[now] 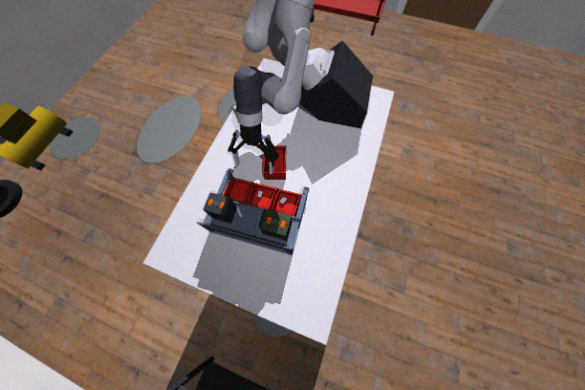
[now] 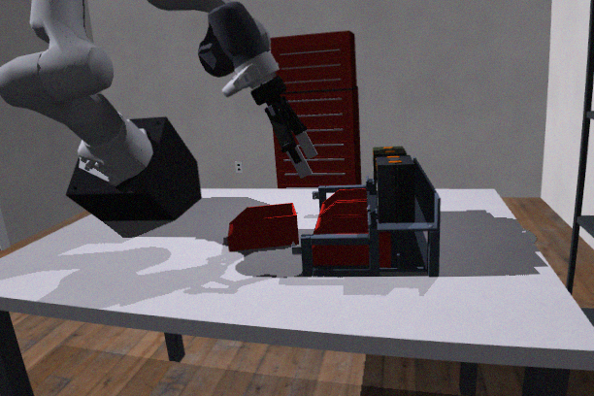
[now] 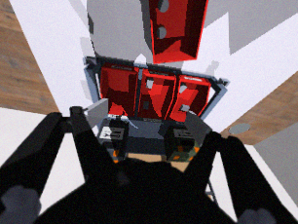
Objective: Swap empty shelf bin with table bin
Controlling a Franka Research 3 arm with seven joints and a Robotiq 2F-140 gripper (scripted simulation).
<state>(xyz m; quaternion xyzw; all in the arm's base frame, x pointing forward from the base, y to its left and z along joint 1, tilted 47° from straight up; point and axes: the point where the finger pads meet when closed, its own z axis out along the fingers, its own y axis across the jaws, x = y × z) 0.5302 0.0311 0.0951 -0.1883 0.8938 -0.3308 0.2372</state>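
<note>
Top high; exterior side-on; wrist close.

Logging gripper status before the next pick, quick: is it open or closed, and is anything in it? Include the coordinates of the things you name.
Gripper (image 1: 253,157) (image 2: 310,163) (image 3: 147,111): open wide, holding nothing.
</note>
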